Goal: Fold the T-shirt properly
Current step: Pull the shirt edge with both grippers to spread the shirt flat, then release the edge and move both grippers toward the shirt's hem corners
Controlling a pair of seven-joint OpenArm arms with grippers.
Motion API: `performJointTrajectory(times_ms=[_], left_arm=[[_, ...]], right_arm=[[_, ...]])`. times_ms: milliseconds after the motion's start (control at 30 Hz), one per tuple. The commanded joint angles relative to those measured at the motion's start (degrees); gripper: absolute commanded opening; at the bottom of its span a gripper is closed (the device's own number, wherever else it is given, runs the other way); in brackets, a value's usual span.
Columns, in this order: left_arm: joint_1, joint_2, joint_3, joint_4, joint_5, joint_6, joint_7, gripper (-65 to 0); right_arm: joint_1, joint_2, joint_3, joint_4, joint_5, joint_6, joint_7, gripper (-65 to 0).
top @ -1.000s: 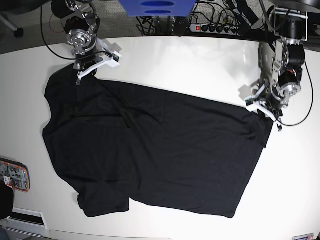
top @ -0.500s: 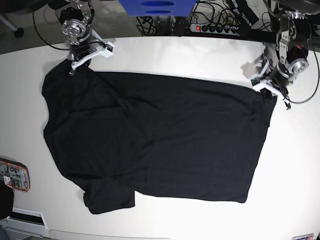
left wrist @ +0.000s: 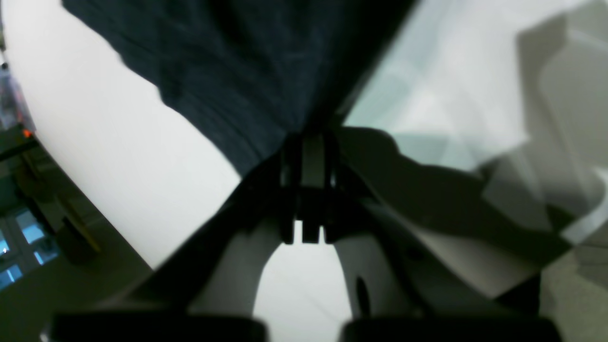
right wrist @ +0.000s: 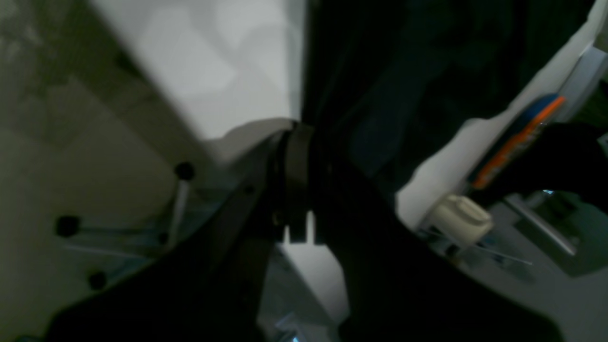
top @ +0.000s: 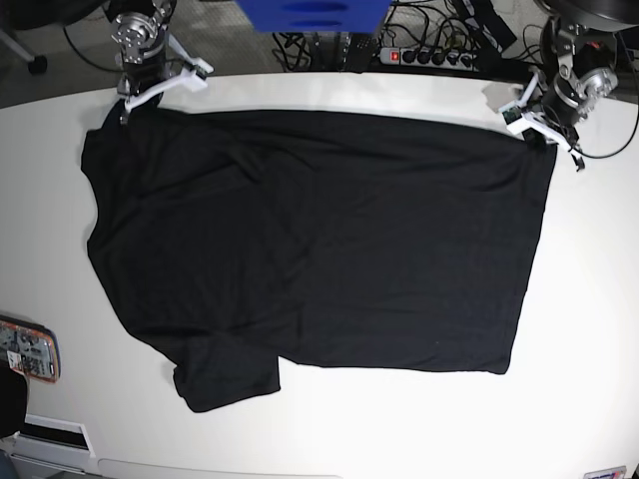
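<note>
Across the white desk (top: 329, 429) the black T-shirt (top: 310, 239) lies spread out nearly flat, its far edge stretched taut along the desk's back side between the two arms. At the far corner on the base view's right, the left end effector (top: 540, 131) is clamped shut on the T-shirt's corner; its wrist view shows the dark cloth (left wrist: 247, 71) running out from between the closed fingers (left wrist: 311, 161). At the far corner on the base view's left, the right end effector (top: 128, 107) is likewise closed on the T-shirt's corner near the shoulder, with black fabric (right wrist: 427, 71) fanning from the pinched tips (right wrist: 297, 171). One short sleeve (top: 225, 377) lies on the near side. A power strip (top: 424, 57) sits behind the desk, and an orange-edged object (top: 25, 349) rests at the near left edge.
</note>
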Motion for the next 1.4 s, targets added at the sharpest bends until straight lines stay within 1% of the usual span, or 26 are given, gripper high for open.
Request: performJointTrajectory(times_ms=[0, 267, 333, 600, 633, 700, 733, 767, 800, 833, 933, 1033, 1100, 1367], left_arm=[[1.43, -0.83, -0.78, 1.4, -0.05, 0.94, -0.27, -65.0], [2.84, -0.65, -0.87, 1.66, -0.05, 0.94, -0.19, -65.0], [2.84, -0.65, -0.78, 2.1, -0.05, 0.94, -0.19, -65.0], [1.96, -0.65, -0.87, 2.63, -0.05, 0.94, 0.08, -65.0], [1.96, -0.65, -0.87, 2.63, -0.05, 0.94, 0.08, -65.0], [1.87, -0.65, -0.96, 2.89, -0.05, 1.29, 0.17, -65.0], [1.87, -0.65, -0.96, 3.42, -0.05, 1.99, 0.17, -65.0], [1.87, -0.65, -0.96, 3.86, -0.05, 2.87, 0.17, -63.3], [1.96, -0.65, -0.96, 4.21, -0.05, 3.75, 0.17, -58.0], [1.96, -0.65, -0.96, 4.65, 0.04, 4.1, 0.17, -54.2], [1.96, -0.65, -2.63, 5.09, 0.04, 4.37, 0.17, -43.5], [1.96, -0.65, -3.33, 5.88, 0.04, 4.37, 0.08, -37.1], [1.96, -0.65, -3.77, 6.94, 0.04, 4.37, 0.17, -34.7], [2.31, -0.65, -4.12, 7.73, 0.48, 4.19, 0.08, -34.0]], right_arm=[[-1.76, 0.53, 0.31, 0.86, 0.08, 0.46, -0.72, -65.0], [-3.35, 0.53, 0.67, 1.21, 0.08, 0.46, -1.07, -65.0], [-3.35, 0.53, 1.55, 1.21, 0.08, 0.46, -1.07, -65.0], [-3.08, 0.53, 1.55, 1.21, 0.08, 0.37, -0.98, -64.5], [-3.08, 0.53, 1.55, 1.21, 0.08, 0.37, -0.98, -59.5], [-1.85, 0.53, 1.02, 1.38, 0.08, 0.37, -0.72, -46.8], [-1.32, 0.53, 1.02, 1.56, 0.08, 0.37, -0.72, -41.6], [-0.97, 0.53, 1.02, 1.56, 0.08, 0.37, -0.72, -36.8], [-0.88, 0.53, 1.11, 1.74, 0.08, 0.37, -0.72, -31.6], [-0.88, 0.53, 1.11, 1.82, 0.08, 0.37, -0.72, -27.7], [0.26, 0.53, 1.02, 2.44, 0.08, 0.37, -0.72, -18.0], [0.35, 0.53, 1.11, 2.61, 0.08, 0.37, -0.72, -14.0], [0.35, 0.53, 1.19, 2.88, 0.08, 0.37, -0.72, -13.2], [1.58, 0.53, 1.19, 3.32, 0.08, 0.37, -0.63, -13.0]])
